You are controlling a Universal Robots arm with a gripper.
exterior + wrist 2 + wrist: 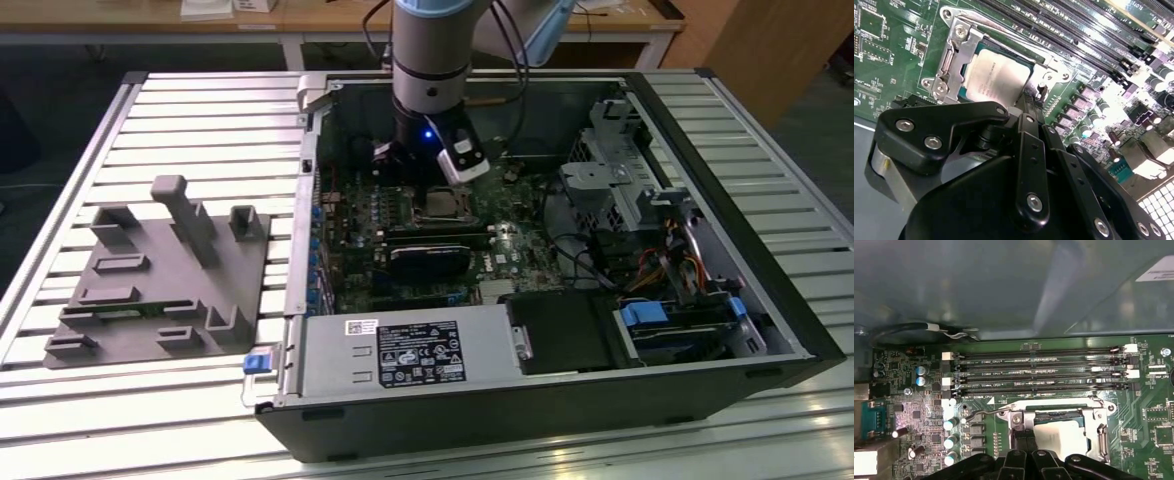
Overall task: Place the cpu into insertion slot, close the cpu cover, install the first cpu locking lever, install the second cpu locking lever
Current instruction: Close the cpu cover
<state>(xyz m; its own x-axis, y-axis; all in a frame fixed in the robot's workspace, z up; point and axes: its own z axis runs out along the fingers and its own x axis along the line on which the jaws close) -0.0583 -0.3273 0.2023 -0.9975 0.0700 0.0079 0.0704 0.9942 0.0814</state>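
- Gripper [1026,439] nearest in both wrist views: closed up, tips together, nothing held.
- Tip down at the edge of the cpu [996,80], just beside its dull silver top. Touching or not: cannot tell.
- Cpu seated square in the insertion slot [441,212].
- Cpu cover [950,60] lying flat, framing the cpu through its cut-out.
- Wire locking lever [985,412] along the socket side that faces the memory slots [1039,371]. Latched or not: cannot tell.
- Four long black memory slots just beyond the socket, with white silkscreen codes printed beside them.
- White sticker [1157,267] on the grey case wall past the slots, text not legible.
- Exterior view: arm [430,60] straight down into the open case [534,420].
- Printed label [416,355] with dense text and marks on the metal box at the case's near edge.
- Grey fixture plate [154,280] on the slatted table [200,110], on the exterior view's left of the case, well apart from the gripper.
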